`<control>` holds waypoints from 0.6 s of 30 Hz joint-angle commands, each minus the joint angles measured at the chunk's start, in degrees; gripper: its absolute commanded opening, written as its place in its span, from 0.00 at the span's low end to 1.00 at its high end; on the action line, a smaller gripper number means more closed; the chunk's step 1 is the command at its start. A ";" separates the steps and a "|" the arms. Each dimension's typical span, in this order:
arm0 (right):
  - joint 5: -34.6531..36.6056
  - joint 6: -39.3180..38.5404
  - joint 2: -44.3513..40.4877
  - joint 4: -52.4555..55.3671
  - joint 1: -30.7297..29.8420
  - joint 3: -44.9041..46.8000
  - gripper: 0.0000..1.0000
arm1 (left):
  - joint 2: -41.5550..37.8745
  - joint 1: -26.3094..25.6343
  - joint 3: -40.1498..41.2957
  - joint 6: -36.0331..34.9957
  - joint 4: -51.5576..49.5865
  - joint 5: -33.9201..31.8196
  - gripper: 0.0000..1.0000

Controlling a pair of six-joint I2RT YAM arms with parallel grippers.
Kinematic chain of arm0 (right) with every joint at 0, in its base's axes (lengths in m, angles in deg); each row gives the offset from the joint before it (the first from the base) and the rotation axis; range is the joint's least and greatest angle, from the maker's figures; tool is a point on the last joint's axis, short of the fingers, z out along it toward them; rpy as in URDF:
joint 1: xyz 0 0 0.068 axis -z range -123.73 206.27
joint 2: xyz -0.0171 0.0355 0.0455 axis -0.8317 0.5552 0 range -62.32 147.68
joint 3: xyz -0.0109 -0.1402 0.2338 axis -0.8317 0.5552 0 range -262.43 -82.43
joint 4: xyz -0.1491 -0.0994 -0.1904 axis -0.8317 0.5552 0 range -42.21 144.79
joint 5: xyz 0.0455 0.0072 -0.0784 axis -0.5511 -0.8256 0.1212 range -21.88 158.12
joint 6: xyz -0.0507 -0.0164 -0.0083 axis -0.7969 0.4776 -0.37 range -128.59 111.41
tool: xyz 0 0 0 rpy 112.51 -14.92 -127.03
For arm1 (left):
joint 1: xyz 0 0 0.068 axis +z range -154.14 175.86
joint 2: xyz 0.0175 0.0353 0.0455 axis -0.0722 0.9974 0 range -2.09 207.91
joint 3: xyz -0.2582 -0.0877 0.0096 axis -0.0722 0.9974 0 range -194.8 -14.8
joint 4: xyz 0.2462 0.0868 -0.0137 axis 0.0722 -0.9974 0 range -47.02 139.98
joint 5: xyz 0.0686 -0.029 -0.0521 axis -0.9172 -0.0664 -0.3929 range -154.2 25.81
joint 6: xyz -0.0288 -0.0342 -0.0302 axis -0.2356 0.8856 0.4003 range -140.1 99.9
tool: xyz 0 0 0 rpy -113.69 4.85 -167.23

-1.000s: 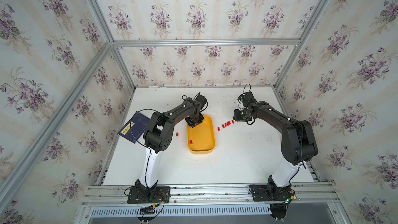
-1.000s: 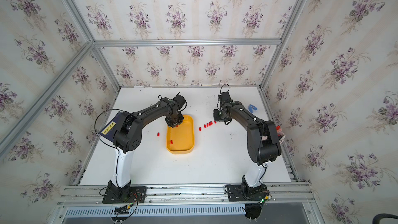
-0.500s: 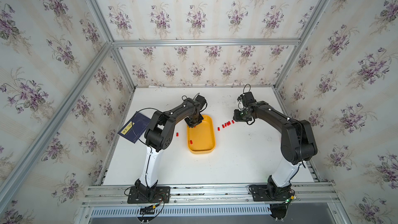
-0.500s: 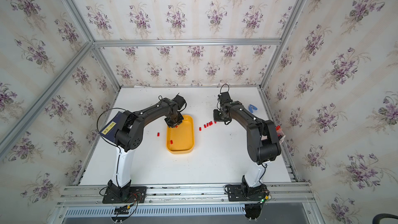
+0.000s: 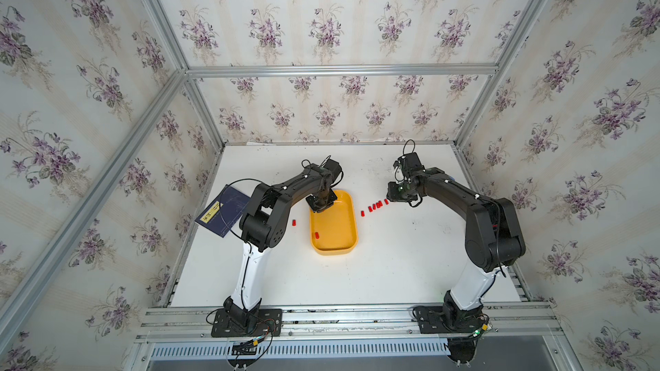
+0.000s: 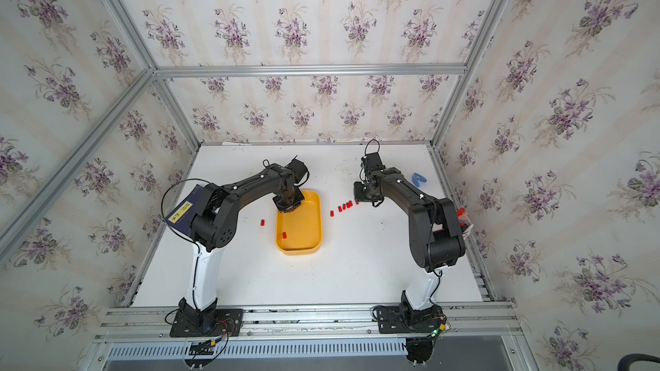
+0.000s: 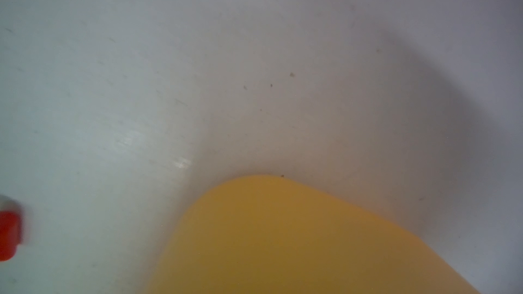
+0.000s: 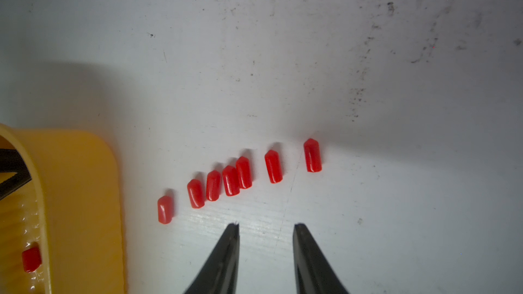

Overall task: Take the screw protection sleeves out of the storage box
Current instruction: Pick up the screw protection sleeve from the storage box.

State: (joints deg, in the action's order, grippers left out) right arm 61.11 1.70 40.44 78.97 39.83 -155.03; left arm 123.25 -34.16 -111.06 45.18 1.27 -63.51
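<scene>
The yellow storage box [image 5: 351,244] [image 6: 318,242] lies mid-table. One red screw protection sleeve [image 5: 316,235] [image 8: 31,258] rests inside it. My left gripper [image 5: 321,204] [image 6: 288,204] reaches down into the box's far left corner; its fingers are hidden, and a speck of red shows under it in a top view. The left wrist view holds only the box corner [image 7: 283,236] and a blurred sleeve [image 7: 8,236] on the table. Several sleeves [image 8: 312,155] [image 5: 374,206] form a row right of the box. My right gripper [image 8: 266,226] [image 5: 391,196] hangs open beside that row, holding nothing.
A lone sleeve [image 5: 294,223] [image 6: 262,223] lies on the table left of the box. A dark blue booklet [image 5: 223,214] sits at the left edge. A small blue object [image 6: 418,179] and a red-tipped item [image 6: 461,213] lie along the right edge.
Neither arm has visibly shifted. The left gripper's jaws have drawn closer together inside the box corner.
</scene>
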 commanded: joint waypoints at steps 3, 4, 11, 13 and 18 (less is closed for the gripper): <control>0.59 -0.53 0.01 0.50 -0.08 0.06 0.37 | -0.33 0.05 0.28 -1.58 -0.01 1.46 0.22; 0.59 -0.48 -0.01 0.54 -0.08 0.07 0.37 | -0.48 0.05 0.27 -1.69 -0.01 1.43 0.22; 0.25 -0.18 -0.19 0.54 -0.08 0.19 0.37 | -1.04 -0.17 0.59 -3.37 1.01 2.41 0.21; 0.36 -0.22 -0.27 0.55 -0.08 0.25 0.36 | -1.63 -0.41 1.00 -4.20 1.44 2.79 0.21; 0.76 -0.01 -0.61 0.67 -0.08 0.14 0.37 | -4.04 -1.28 1.33 -8.78 3.05 5.07 0.22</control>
State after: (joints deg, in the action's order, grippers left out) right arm 61.24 1.74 40.44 78.99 39.83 -154.75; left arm 120.41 -35.10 -109.49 40.22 3.28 -60.14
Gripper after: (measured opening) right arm 0.365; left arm 0.218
